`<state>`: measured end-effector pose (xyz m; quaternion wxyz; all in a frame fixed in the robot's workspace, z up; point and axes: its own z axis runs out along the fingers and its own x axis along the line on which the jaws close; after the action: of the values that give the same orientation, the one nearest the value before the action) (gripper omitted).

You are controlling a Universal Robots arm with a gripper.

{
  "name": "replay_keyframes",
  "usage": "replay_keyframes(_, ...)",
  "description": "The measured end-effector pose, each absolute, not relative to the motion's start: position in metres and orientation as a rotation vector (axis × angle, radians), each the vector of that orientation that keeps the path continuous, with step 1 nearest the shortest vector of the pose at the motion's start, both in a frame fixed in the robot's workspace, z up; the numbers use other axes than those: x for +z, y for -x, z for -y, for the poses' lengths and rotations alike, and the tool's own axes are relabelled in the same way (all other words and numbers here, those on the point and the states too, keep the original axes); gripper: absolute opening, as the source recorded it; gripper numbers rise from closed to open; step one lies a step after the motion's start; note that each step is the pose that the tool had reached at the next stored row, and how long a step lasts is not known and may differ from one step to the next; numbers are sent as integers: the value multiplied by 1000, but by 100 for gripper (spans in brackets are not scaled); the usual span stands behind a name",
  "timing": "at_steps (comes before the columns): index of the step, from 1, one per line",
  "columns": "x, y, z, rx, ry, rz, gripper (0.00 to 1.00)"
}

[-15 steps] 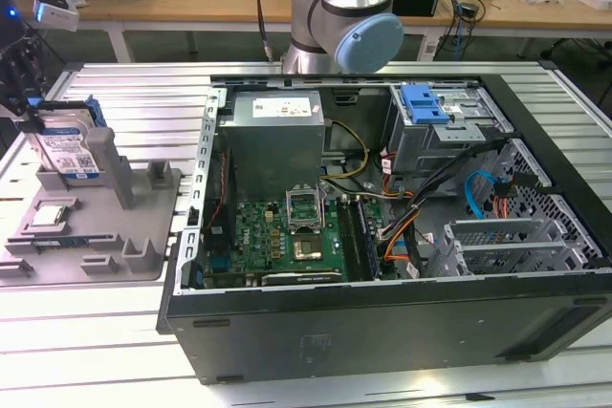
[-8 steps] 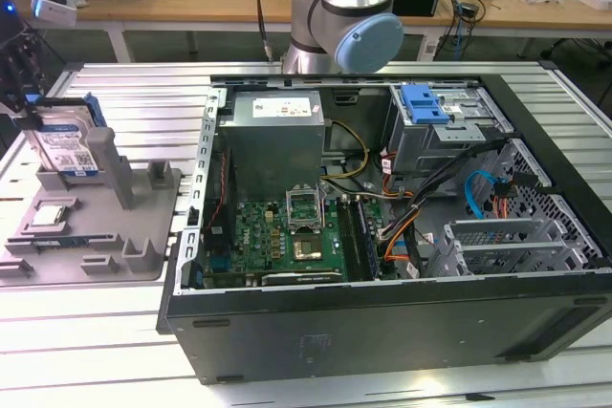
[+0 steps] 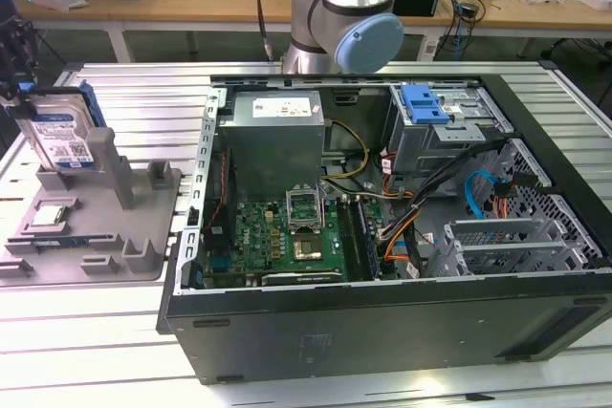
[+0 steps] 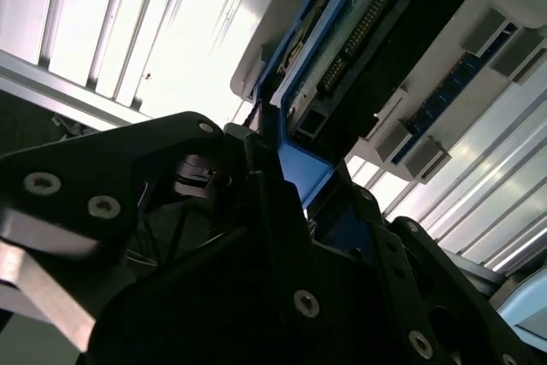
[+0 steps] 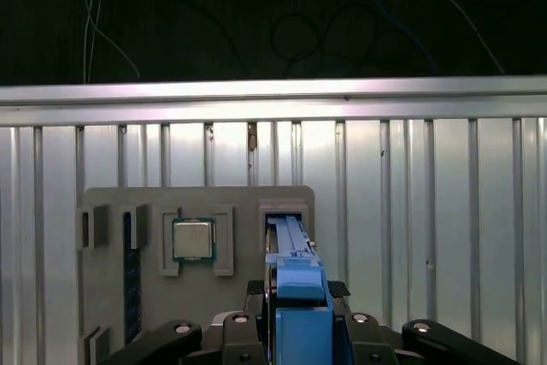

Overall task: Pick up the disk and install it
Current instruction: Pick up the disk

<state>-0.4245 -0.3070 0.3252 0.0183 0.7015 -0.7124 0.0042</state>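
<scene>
- In the exterior view, the claw (image 3: 15, 74) was cut off by the picture's left edge. A dark part of it showed right beside the disk (image 3: 65, 136).
- In the second wrist view, the claw's black body covered much of the disk (image 4: 359, 40). A blue frame edge and a row of connector pins showed past it.
- The disk stood upright on its edge in a slot of the grey holder (image 3: 143, 226), which hid its lower edge.
- The arm (image 3: 349, 11) rose behind the open computer case (image 3: 382, 332), and its top was cut off.
- In the first wrist view, the claw's fingers (image 5: 255, 288) were opening on both sides of the blue frame, letting go of the disk.
- A processor chip (image 5: 193, 239) lay flat in the holder, just beside the disk's slot.
</scene>
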Motion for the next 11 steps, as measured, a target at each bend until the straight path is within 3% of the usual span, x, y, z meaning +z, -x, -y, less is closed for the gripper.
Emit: replay_keyframes(11,354,424,307,13,-2179,2212,37)
